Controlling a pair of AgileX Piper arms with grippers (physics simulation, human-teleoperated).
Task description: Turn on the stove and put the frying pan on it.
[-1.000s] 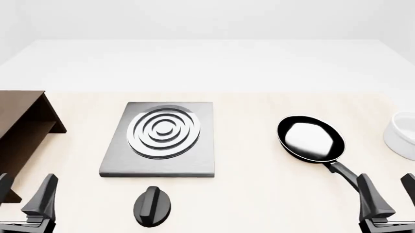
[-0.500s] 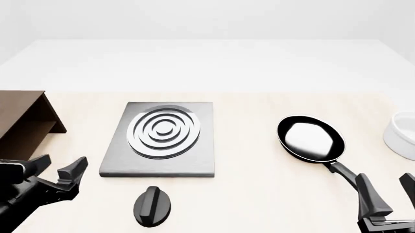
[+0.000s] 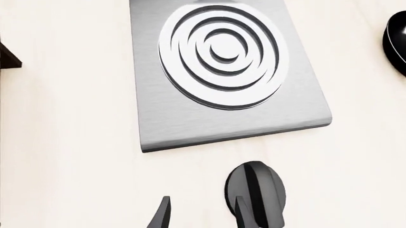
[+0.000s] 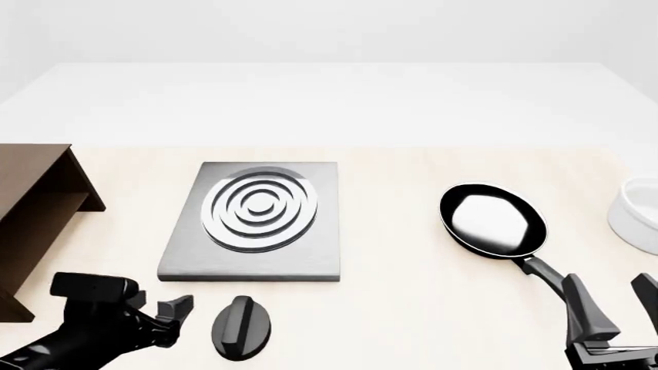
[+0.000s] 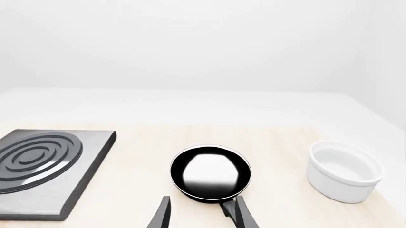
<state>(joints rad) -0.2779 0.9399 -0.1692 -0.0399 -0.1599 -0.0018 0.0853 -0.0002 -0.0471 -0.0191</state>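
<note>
The stove [image 4: 252, 220] lies flat left of centre, a grey slab with silver-white rings; it also shows in the left wrist view [image 3: 222, 71] and the right wrist view [image 5: 44, 166]. The black knob [image 4: 242, 327] sits on the table in front of it. My left gripper [image 4: 169, 317] is open, just left of the knob, one of its fingers [image 3: 244, 213] overlapping the knob [image 3: 254, 190]. The frying pan [image 4: 491, 220] rests on the table at the right, handle toward me. My right gripper [image 4: 617, 304] is open and empty, near the handle's end [image 5: 227, 208], not touching.
A dark brown wooden shelf [image 4: 36, 208] stands at the left edge. A white bowl [image 4: 636, 216] sits at the far right beside the pan, also in the right wrist view [image 5: 343, 171]. The pan's rim [image 3: 396, 38] shows in the left wrist view.
My left arm has swung right and down toward the front, from beside the stove's corner to just left of the knob. The right gripper, pan and stove have not moved.
</note>
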